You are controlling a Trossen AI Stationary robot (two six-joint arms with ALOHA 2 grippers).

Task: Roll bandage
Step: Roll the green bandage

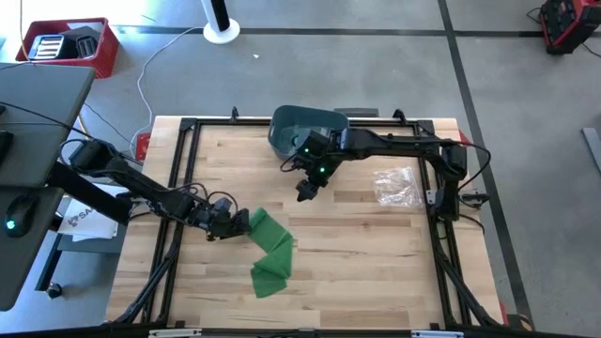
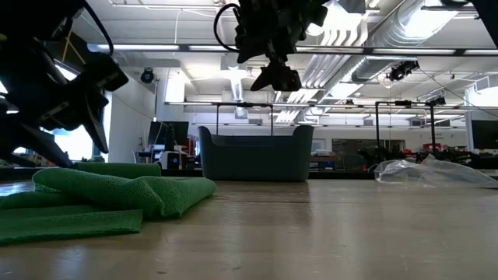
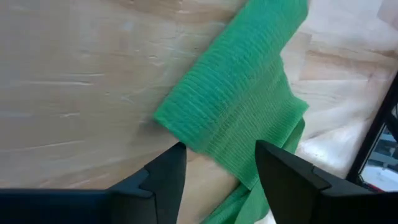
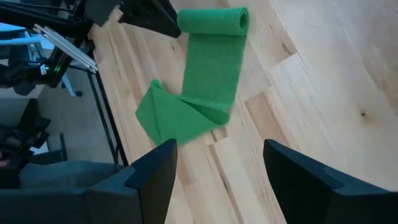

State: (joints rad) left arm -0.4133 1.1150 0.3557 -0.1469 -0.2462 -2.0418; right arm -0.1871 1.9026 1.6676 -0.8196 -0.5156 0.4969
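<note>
The left gripper [image 1: 233, 225] is seen low at the table [image 1: 376, 272], its jaws parted on either side of the rolled end of the green bandage [image 1: 269, 250], with nothing clamped. The bandage lies on the wood, partly rolled at that end and folded loosely at the other. The right gripper [image 1: 307, 191] is held above the table, beyond the bandage, with its jaws wide apart and empty. Farther from the bandage, a dark bin [image 1: 300, 129] and a clear plastic bag [image 1: 398, 186] are seen.
</note>
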